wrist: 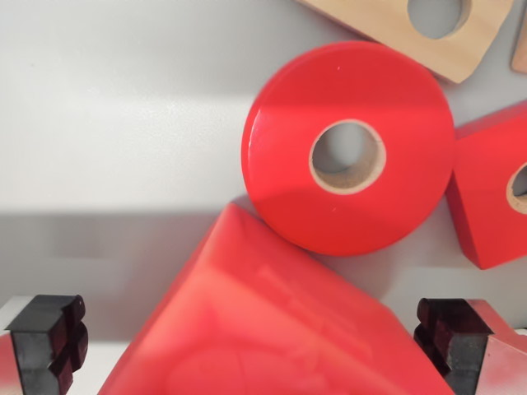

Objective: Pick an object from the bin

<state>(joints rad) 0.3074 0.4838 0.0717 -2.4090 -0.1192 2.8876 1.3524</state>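
Observation:
A large red block (272, 321) fills the lower middle of the wrist view, close to the camera and slightly blurred. My gripper (247, 333) is open and straddles it. The left black fingertip (51, 337) stands clear of the block with a gap, while the right fingertip (449, 341) is at or very near the block's edge. Behind the block lies a flat red disc (288, 148) with a round wood-lined hole, touching or overlapping the block's far corner.
Another red piece with a hole (486, 197) lies at the wrist view's right edge, beside the disc. A pale wooden piece with a round hole (387, 20) sits at the top, and a second wooden sliver (521, 49) at the top right. The grey bin floor (107, 107) spreads to the left.

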